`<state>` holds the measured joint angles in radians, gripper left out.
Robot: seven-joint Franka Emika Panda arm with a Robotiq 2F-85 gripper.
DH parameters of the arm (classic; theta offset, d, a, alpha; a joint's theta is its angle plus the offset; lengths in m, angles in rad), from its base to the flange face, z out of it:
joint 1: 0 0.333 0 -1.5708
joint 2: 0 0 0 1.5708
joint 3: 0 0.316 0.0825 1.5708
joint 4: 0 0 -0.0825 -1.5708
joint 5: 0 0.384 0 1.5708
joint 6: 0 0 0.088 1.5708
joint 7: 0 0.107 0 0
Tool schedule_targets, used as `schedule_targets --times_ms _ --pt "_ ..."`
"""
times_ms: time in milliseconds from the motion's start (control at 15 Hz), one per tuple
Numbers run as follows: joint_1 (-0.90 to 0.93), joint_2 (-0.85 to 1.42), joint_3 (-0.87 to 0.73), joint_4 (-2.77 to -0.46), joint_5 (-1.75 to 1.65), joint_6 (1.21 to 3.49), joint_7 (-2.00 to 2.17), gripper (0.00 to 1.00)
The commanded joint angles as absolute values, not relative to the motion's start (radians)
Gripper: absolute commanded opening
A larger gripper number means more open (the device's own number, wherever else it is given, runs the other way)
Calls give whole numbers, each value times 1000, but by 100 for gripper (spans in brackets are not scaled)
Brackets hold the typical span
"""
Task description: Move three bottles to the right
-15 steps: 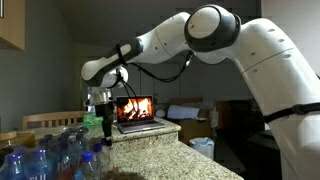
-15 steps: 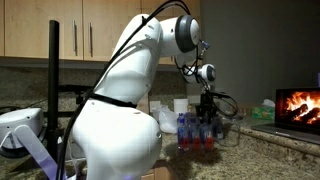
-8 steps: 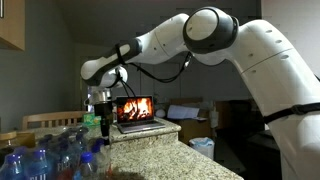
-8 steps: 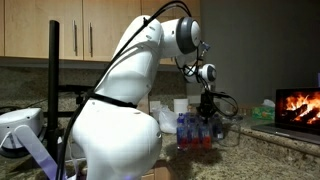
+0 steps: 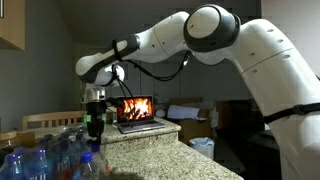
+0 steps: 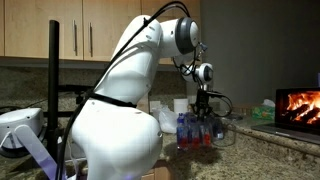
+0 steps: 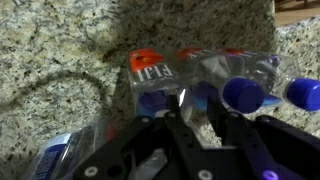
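Note:
Several alike clear bluish bottles (image 7: 150,72) with red-and-blue label bands stand packed on the granite counter (image 7: 60,50). From above, their caps (image 7: 243,95) look blue. My gripper (image 7: 196,102) hangs just over this group, fingers (image 7: 178,112) apart, with only counter and a bottle's shoulder showing in the narrow gap. Nothing is gripped. In both exterior views the gripper (image 5: 95,122) (image 6: 203,108) hovers over the bottle cluster (image 5: 45,155) (image 6: 195,132). Which of them are the three bottles I cannot tell.
A laptop (image 5: 135,110) (image 6: 299,108) showing a fire stands on the counter beyond the bottles. Boxes (image 5: 190,120) sit behind the counter's far end. The counter edge (image 5: 215,165) drops off on the side away from the bottles. Wooden cabinets (image 6: 60,30) line the wall.
The gripper has shifted sideways away from the laptop and now hangs over the bottle cluster. The bottles nearest the gripper have shifted slightly.

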<state>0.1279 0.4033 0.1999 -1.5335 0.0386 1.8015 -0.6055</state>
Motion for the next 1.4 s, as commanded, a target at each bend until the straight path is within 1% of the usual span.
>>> schedule_targets --times_ms 0,333,467,933,1333 --pt "137 357 203 -1581 64 1863 -494 67" --pt "143 334 203 -1607 59 1920 -390 98" --pt "143 326 202 -1617 57 1934 -369 100" --pt "141 294 196 -1657 52 1945 -338 100" --pt "135 213 161 -1749 34 1958 -259 100"
